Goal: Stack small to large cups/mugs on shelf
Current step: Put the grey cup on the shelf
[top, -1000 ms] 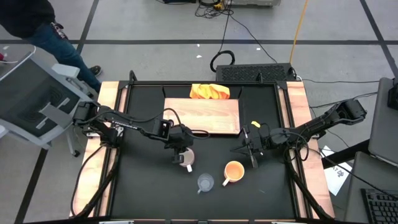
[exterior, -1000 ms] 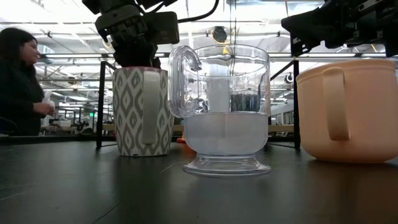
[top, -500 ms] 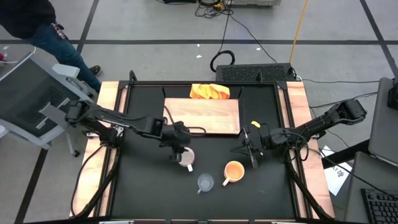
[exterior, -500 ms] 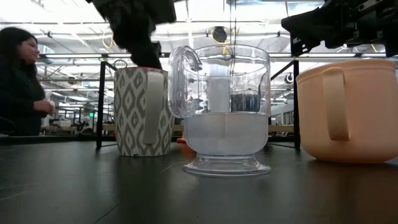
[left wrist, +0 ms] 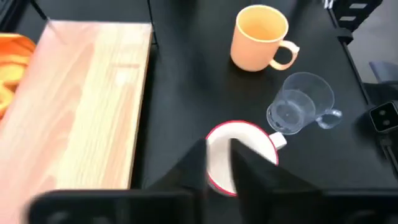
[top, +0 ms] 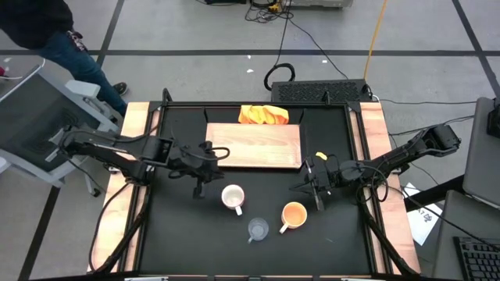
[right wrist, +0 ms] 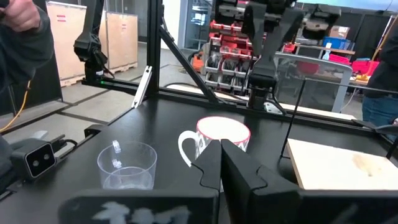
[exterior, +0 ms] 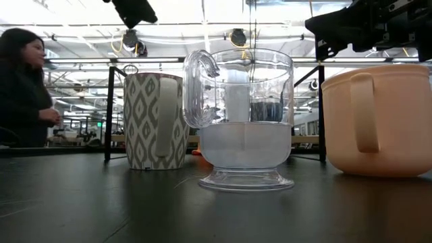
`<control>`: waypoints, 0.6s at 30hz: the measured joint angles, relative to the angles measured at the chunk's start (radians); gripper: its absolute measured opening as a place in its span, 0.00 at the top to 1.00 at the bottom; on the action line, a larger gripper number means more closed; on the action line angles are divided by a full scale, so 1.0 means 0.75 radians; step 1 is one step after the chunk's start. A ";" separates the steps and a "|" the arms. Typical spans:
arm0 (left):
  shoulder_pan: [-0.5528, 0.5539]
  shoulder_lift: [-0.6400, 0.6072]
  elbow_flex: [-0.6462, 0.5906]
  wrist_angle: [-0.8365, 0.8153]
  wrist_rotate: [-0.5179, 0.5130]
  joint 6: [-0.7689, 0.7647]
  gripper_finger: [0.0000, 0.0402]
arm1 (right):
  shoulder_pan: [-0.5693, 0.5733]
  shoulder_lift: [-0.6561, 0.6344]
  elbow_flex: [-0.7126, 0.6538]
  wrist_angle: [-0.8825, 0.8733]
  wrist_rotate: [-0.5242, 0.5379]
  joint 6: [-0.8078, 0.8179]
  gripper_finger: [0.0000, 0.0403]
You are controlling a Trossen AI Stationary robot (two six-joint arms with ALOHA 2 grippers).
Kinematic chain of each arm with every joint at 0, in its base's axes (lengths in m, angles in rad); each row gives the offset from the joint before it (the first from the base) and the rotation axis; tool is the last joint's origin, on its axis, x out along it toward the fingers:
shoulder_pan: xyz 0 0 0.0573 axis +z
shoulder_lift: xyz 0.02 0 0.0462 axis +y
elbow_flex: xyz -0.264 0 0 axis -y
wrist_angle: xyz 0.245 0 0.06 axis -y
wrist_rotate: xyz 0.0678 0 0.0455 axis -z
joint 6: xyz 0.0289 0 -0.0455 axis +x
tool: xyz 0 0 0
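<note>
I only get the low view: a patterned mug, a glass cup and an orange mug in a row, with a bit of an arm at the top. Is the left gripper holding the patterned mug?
Observer: No. From above, the left gripper is open and hangs apart from the white mug, which stands free.
Operator: Is anything on the board yet?
Observer: Nothing. The wooden board is bare. The white mug, the orange mug and the glass cup all stand on the black table.
Operator: And the right gripper?
Observer: The right gripper waits near the board's right front corner, apart from the orange mug.
</note>
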 joint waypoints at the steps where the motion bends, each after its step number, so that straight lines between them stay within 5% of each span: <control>1: -0.010 -0.008 0.000 -0.014 -0.001 0.008 0.95 | 0.000 0.000 0.000 0.000 0.000 0.000 1.00; 18: -0.184 -0.046 -0.002 -0.082 -0.234 0.029 1.00 | 0.000 0.000 0.000 -0.012 0.000 0.007 1.00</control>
